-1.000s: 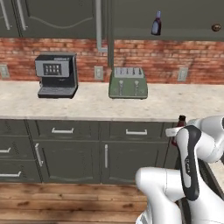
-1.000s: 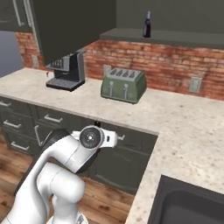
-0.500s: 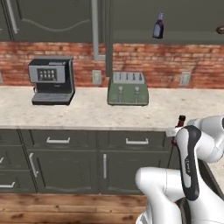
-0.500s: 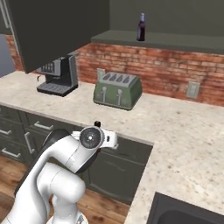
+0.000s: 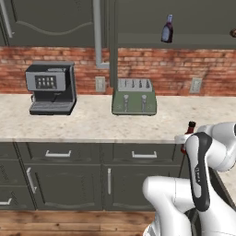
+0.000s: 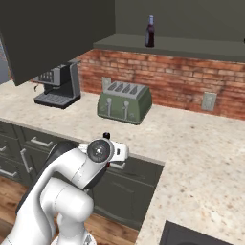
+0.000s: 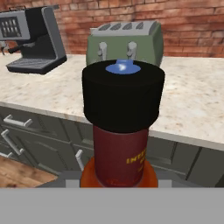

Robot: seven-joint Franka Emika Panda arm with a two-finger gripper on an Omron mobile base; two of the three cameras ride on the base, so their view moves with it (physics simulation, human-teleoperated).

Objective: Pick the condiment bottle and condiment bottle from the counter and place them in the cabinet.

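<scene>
Hand view close on red condiment bottle (image 7: 120, 148), clamped in pincer (image 5: 185, 140), off the bench (image 5: 92, 124), near its front edge. Whole picture shifted a little since a second ago: base rolling, toaster (image 5: 134, 97) not moved. Other condiment bottle (image 5: 167, 29) already up on cabinet shelf (image 6: 191, 47). Probably heading there.

In the left base view the held condiment bottle (image 5: 189, 130) is mostly hidden behind the arm, with just its dark cap and a sliver of red exposed, and a dark object (image 5: 233, 33) on the cabinet shelf is cut off by the right edge and cannot be identified. In the hand view the bottle's base is cut off at the bottom, its label is only partly legible, and the gripper's fingertips are visible on either side of it
</scene>
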